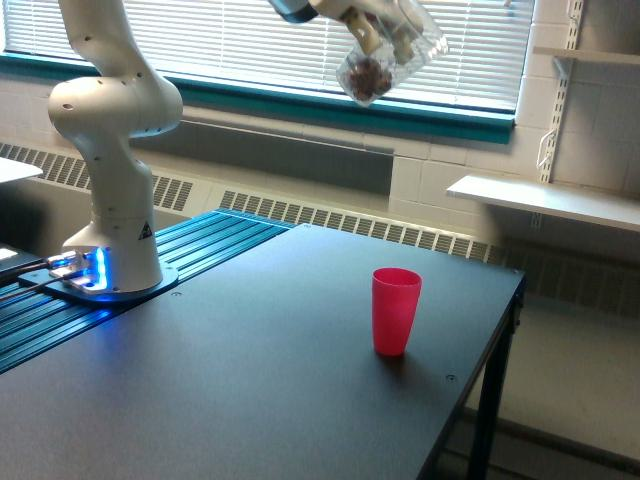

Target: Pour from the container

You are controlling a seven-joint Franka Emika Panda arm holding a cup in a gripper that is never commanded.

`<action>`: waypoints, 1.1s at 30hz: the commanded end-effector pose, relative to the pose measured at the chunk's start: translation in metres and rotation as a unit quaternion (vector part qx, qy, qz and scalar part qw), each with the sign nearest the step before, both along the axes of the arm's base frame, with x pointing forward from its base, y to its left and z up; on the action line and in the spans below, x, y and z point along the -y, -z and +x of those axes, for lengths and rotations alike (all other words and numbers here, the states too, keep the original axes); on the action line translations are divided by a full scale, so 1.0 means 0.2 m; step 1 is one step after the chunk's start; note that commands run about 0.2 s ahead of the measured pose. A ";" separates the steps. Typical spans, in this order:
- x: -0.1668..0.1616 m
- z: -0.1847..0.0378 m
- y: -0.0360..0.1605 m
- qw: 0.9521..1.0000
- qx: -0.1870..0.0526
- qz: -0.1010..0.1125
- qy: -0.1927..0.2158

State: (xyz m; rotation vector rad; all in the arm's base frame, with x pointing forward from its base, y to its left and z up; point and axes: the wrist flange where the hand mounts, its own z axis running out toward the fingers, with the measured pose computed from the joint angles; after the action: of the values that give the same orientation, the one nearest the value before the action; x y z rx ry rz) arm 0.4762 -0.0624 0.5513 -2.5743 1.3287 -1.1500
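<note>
The container [385, 60], a clear rounded plastic cup with brown pieces inside, hangs tilted near the top of the exterior view, high above the table. My gripper [385, 35] is shut on the container, its pale fingers clasping the upper part. The brown contents rest at the container's lower end, towards the exterior view's left. An opaque pink cup [396, 310] stands upright on the black table [250, 380], well below the container and slightly to the exterior view's right of its lower end.
The white arm base [110, 240] stands on a blue-ribbed platform at the exterior view's left. Window blinds and a teal sill run behind. A white shelf [545, 200] juts from the wall at the right. The table edge drops off right of the pink cup.
</note>
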 end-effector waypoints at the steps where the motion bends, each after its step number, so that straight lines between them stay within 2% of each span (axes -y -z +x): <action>1: -0.02 -0.06 0.17 0.999 -0.031 -0.008 0.027; 5: 0.02 -0.10 0.26 0.998 -0.050 -0.015 0.041; 13: 0.06 -0.13 0.35 0.996 -0.056 -0.006 0.068; 15: 0.06 -0.13 0.36 0.996 -0.058 -0.017 0.067; 17: 0.03 -0.13 0.39 0.995 -0.068 -0.046 0.057; 19: 0.00 -0.13 0.42 0.995 -0.071 -0.052 0.052; 23: -0.07 -0.12 0.49 0.995 -0.075 -0.035 0.051; 26: -0.12 -0.13 0.55 0.994 -0.086 -0.048 0.042; 28: -0.13 -0.13 0.59 0.994 -0.088 -0.035 0.048; 31: -0.15 -0.13 0.64 0.994 -0.095 -0.033 0.052; 33: -0.17 -0.13 0.66 0.993 -0.098 -0.045 0.047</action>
State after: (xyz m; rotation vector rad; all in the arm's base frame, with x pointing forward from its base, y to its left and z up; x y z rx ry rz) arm 0.4508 -0.0405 0.4328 -2.7983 1.4418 -1.0169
